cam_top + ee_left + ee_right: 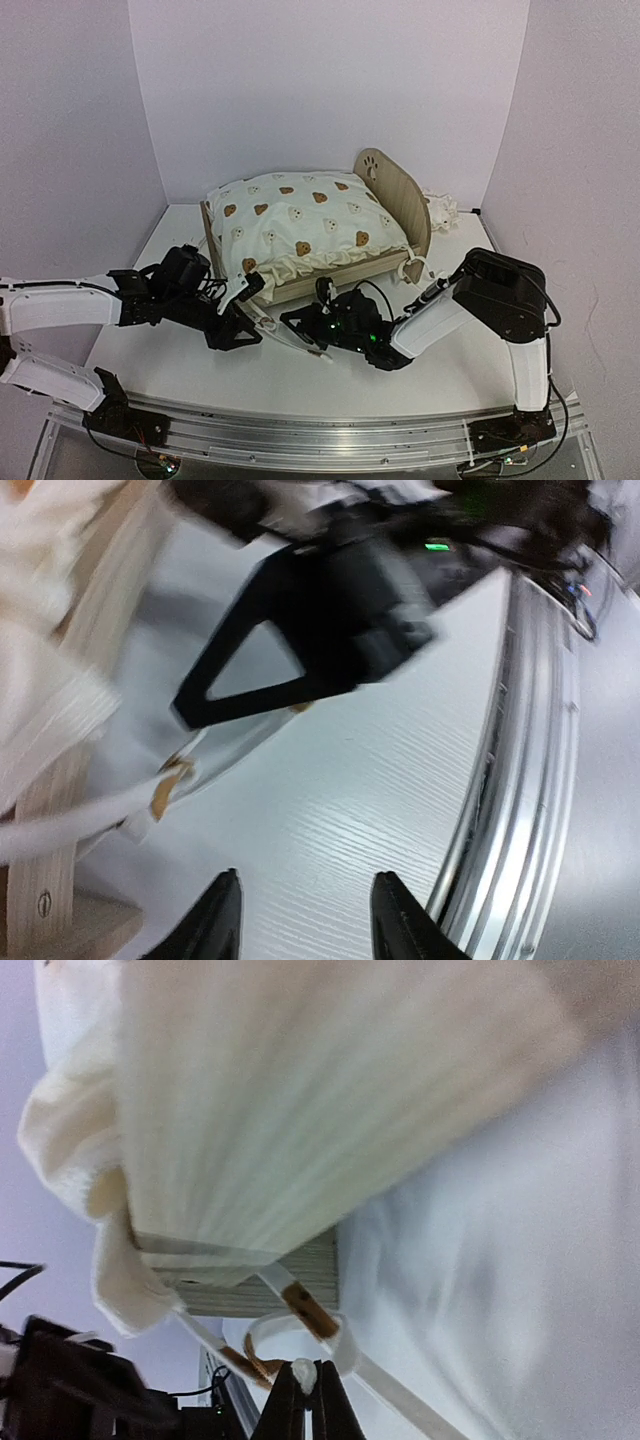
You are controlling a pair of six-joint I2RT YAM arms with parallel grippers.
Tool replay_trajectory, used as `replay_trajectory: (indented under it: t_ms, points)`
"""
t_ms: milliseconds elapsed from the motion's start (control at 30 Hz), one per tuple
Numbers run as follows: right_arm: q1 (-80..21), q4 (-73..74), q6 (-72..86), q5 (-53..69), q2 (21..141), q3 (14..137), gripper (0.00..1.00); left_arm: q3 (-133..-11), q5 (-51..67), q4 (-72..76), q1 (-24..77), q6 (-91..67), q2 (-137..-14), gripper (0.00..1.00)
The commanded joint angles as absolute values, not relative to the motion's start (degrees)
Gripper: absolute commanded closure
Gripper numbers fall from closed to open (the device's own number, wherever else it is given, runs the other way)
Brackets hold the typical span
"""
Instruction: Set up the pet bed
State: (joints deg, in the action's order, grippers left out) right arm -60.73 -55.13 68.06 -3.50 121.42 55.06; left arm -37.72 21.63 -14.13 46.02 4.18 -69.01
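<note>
The pet bed [340, 272] sat toward the back middle of the table [430, 370], with its headboard [395, 195] on the right end and a paw cutout showing near the top. The cream bear-print cushion [300, 225] lay on the bed and covered pretty much all of the base, with its ruffled edge spilling over the bed's front rail.

Right at the bed's front left corner we had a thin white strap [340, 1345] with brown marks, curled into a loop just below the wooden frame [300, 1110]. The right gripper [306, 1390] was in front of the bed, and its fingers were pinched tight together on that strap, with the loop sitting right above the tips. From the left wrist view the strap [90, 815] trailed off toward the bed's leg [50, 880]. That shot was blurry, though, so we couldn't tell where it attached.

The left gripper [305, 920] hung just off the same front left corner, close beside the right gripper [295, 320]. Its fingers [225, 920] were spread wide with only bare tabletop between them, so it wasn't holding anything.

Behind the headboard, off the bed's right end, there was a small crumpled white bundle [440, 210]. We couldn't make out what it was.
</note>
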Motion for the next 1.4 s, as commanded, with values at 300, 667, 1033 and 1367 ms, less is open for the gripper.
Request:
replay_trajectory:
  t_ms: [300, 667, 1033, 1367]
  points:
    - [-59.1, -37.5, 68.7, -10.1, 115.7, 54.9, 1.0, -52.2, 27.4, -22.3, 53.4, 48.6, -83.5, 0.38]
    - [-53.6, -37.4, 68.4, 1.8, 121.6, 59.9, 1.0, -58.9, 25.8, -14.7, 54.0, 55.0, -98.0, 0.39]
    - [-51.5, -35.7, 66.4, 7.5, 123.2, 60.4, 1.0, -68.5, 21.3, -13.8, 54.0, 51.5, -110.4, 0.4]
    - [-49.7, -31.5, 60.8, 7.6, 122.3, 62.3, 1.0, -75.1, 18.1, -26.7, 53.8, 59.6, -118.5, 0.53]
